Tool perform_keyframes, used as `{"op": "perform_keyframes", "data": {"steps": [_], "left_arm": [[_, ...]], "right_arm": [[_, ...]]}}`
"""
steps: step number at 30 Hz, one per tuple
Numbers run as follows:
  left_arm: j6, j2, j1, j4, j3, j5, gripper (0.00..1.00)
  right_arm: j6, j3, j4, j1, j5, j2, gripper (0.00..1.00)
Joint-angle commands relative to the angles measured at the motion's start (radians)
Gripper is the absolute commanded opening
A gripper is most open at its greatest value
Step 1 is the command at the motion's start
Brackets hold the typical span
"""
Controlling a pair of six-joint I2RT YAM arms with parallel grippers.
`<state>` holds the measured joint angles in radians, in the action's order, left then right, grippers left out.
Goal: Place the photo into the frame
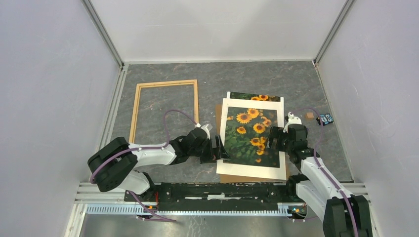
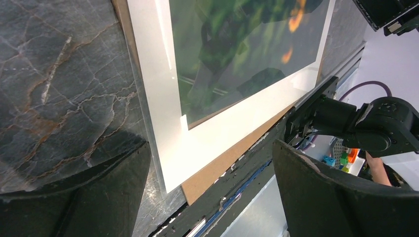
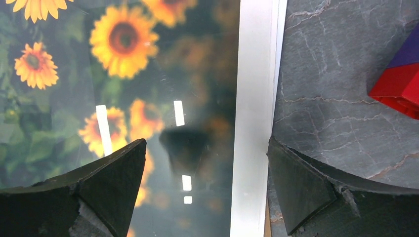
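Overhead, left-wrist and right-wrist views of the work table point(image 1: 207, 79). The frame point(image 1: 168, 82), of light wooden strips, lay flat and unfilled on the far left of the grey marbled surface, well apart from the stack at centre right. In that stack, the photo point(image 1: 247, 133) of orange-yellow blooms on dark foliage showed through the window of a white mat point(image 1: 252, 170), and a strip of the print also projected beyond the mat's far edge. A brown board point(image 1: 218, 114) showed under the mat along its left and near edges. The left gripper point(image 1: 221, 149) was at the stack's left edge, its jaws spread wide and holding nothing. Its wrist view showed the mat's corner point(image 2: 197, 148) and the board's corner point(image 2: 207, 175) between the two fingers. The right gripper point(image 1: 272, 140) was at the stack's right edge, likewise fully spread and empty. Its fingers point(image 3: 94, 197) straddled the mat's right border point(image 3: 254, 98), one over the print point(image 3: 123, 74) and the other over bare table. A small blue item point(image 1: 325, 118) lay to the right of the stack, and the right-wrist view showed a red and purple block point(image 3: 400, 84) on the table.
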<state>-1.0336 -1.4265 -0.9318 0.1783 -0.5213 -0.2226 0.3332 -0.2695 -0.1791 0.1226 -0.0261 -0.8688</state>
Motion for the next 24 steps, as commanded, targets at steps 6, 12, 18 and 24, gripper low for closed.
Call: {"op": "perform_keyframes", "data": {"steps": [6,12,18,24], "left_arm": [[-0.043,0.125,-0.005,0.027,0.034,0.039,0.93],[-0.068,0.175,-0.004,0.042,0.036,0.032,0.9],[-0.042,0.178,-0.004,-0.134,0.007,0.104,1.0],[-0.036,0.095,-0.004,-0.116,0.009,0.089,1.0]], "right_arm": [[0.033,0.062,0.043,0.004,-0.052,-0.02,0.98],[0.032,0.063,0.038,0.003,-0.054,-0.016,0.98],[0.03,0.053,0.014,0.004,-0.037,0.005,0.98],[0.03,0.022,-0.038,0.004,-0.072,0.052,0.98]]}}
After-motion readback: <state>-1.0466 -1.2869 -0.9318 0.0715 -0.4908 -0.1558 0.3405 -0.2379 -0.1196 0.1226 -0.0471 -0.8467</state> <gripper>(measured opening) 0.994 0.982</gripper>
